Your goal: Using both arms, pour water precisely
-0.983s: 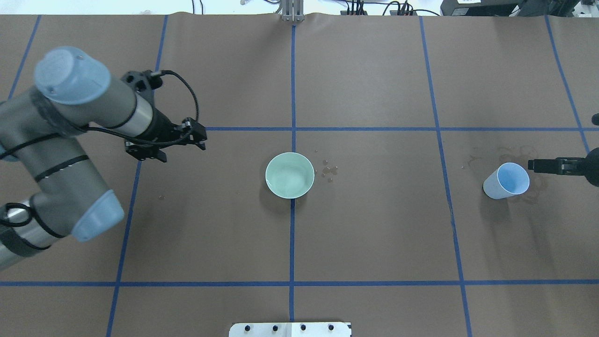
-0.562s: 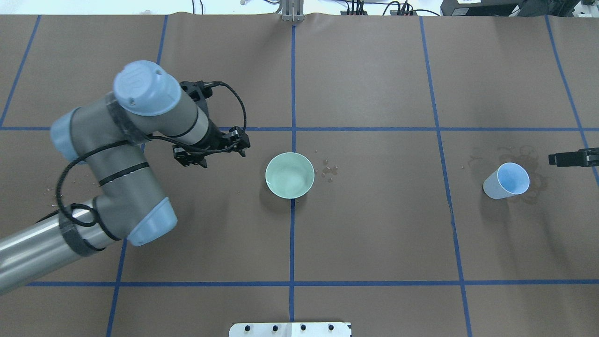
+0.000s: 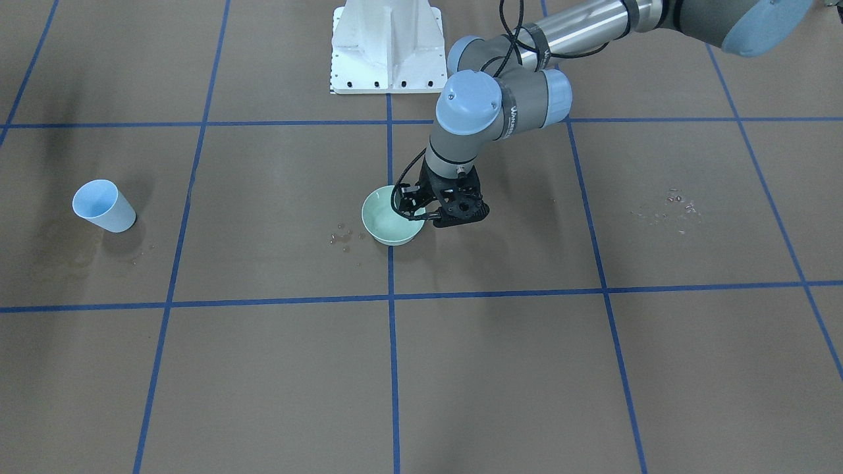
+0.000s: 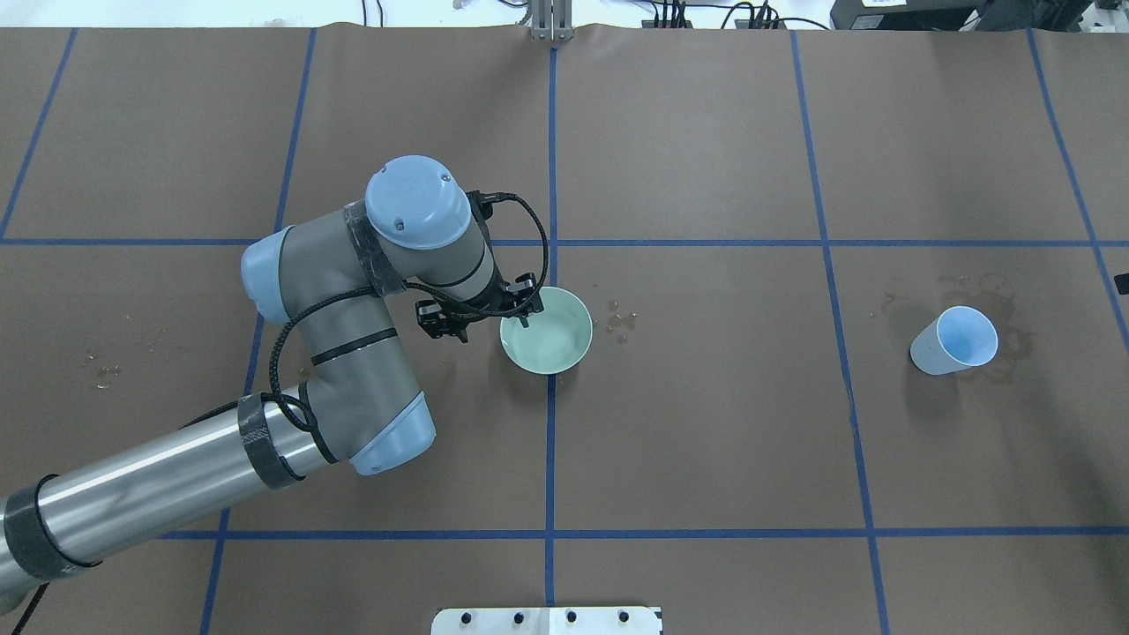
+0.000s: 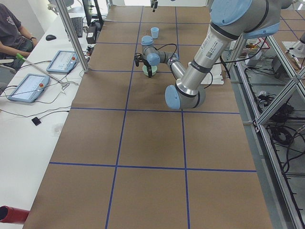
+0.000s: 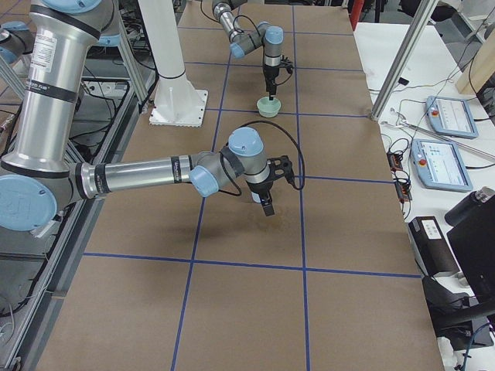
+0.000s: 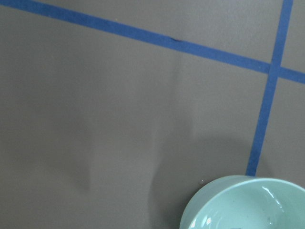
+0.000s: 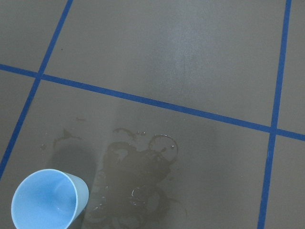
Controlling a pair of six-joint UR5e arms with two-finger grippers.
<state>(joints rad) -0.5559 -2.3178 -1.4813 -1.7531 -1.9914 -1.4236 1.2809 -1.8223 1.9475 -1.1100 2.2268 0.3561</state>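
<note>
Beneath the fingers of the left gripper [image 3: 440,214] spreads a brown table cover [image 4: 706,441], ruled into big squares by blue tape [image 4: 688,242]. Well beyond the fingers, on the side away from the robot, runs a white bench [image 5: 28,114] with two touch panels [image 5: 27,88] (a keyboard [image 5: 77,26] and mouse [image 5: 50,37] lie further along). Aluminium posts [image 5: 71,36] rise at its edge. The light is even, the shadows soft.

We see a matt brown paper cover [image 4: 706,441] on the table, darker and faintly shiny at the wet patch [image 8: 138,176] beside the matt pale blue cup [image 4: 954,340]. The green bowl [image 4: 547,331] looks glazed and glossy. The left arm [image 4: 150,503] has a bright, smooth metal tube and smooth blue caps [image 4: 416,201] that look like plastic.
</note>
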